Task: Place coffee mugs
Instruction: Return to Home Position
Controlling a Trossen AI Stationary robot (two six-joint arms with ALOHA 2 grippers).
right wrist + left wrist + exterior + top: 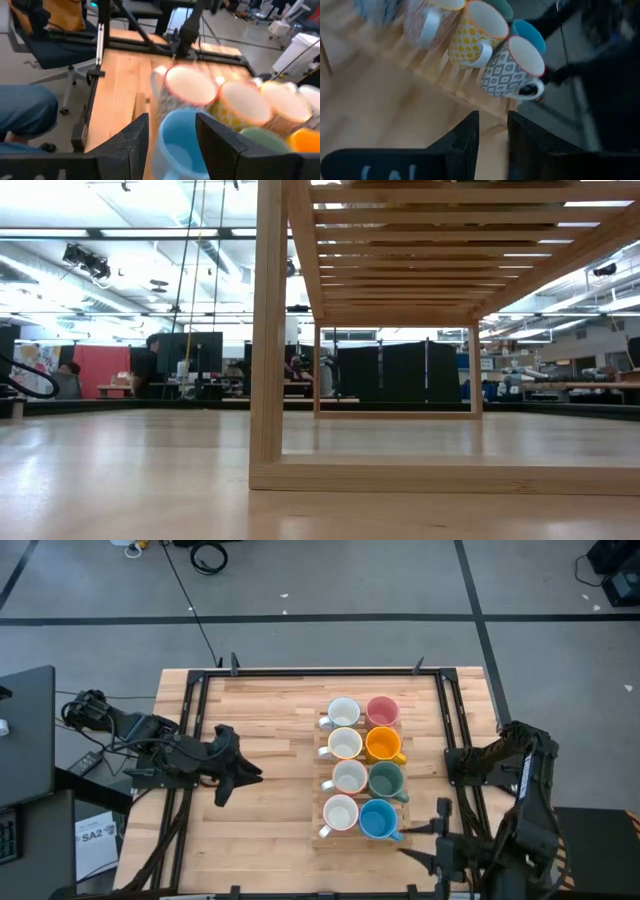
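Left arm: I see it raised at the left-centre of the high view, over the table [270, 830], pointing toward the rack [321, 834] and well apart from it.
Left gripper [493, 117]: narrow gap between the fingers, nothing held.
Right arm: folded at the right edge of the high view, wrist aimed at the rack's lower end.
Right gripper [172, 125]: part open and empty, with the blue mug [378, 820] just beyond the gap.
Coffee mugs: eight on the rack, right of centre, in two columns. The left column is four white-lined mugs [345, 743]. The right column runs pink mug [382, 711], orange mug [383, 744], green mug [386, 780], then blue.
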